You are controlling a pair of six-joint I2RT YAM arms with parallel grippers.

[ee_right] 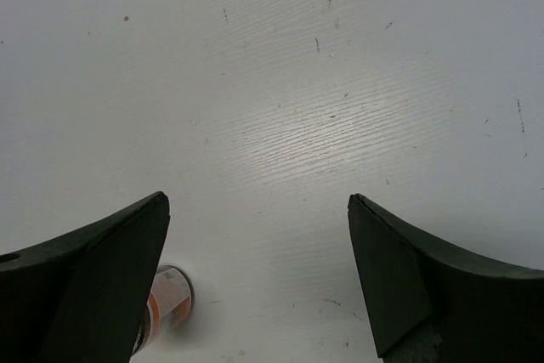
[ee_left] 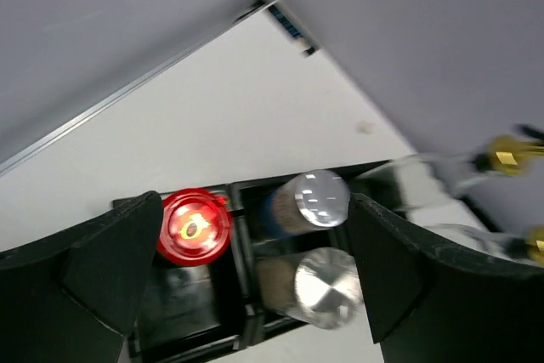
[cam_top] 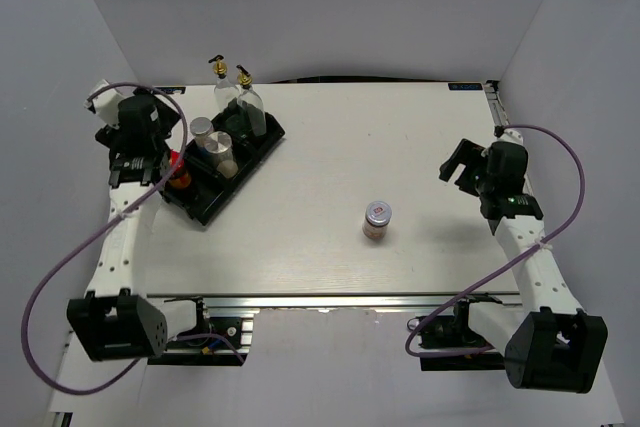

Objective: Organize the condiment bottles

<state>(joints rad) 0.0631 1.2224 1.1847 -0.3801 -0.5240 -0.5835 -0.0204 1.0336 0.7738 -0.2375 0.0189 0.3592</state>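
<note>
A black tray (cam_top: 262,143) at the left holds two clear cruets (cam_top: 248,105) with gold-black spouts, two silver-capped bottles (cam_top: 203,130) and a red-lidded jar (cam_top: 179,173). My left gripper (cam_top: 150,167) is open and empty above the tray's left end. In the left wrist view (ee_left: 255,269) the red lid (ee_left: 194,225) lies by the left finger, the silver caps (ee_left: 321,198) lie between the fingers, and the blurred cruets (ee_left: 425,180) are at the right. A short silver-lidded jar (cam_top: 378,219) stands alone mid-table. My right gripper (cam_top: 465,167) is open and empty, right of it; the jar (ee_right: 166,308) shows by its left finger.
The table's right edge and a metal rail (cam_top: 492,97) run along the far right. White walls close in on three sides. The tray compartment (ee_left: 183,303) in front of the red-lidded jar is empty.
</note>
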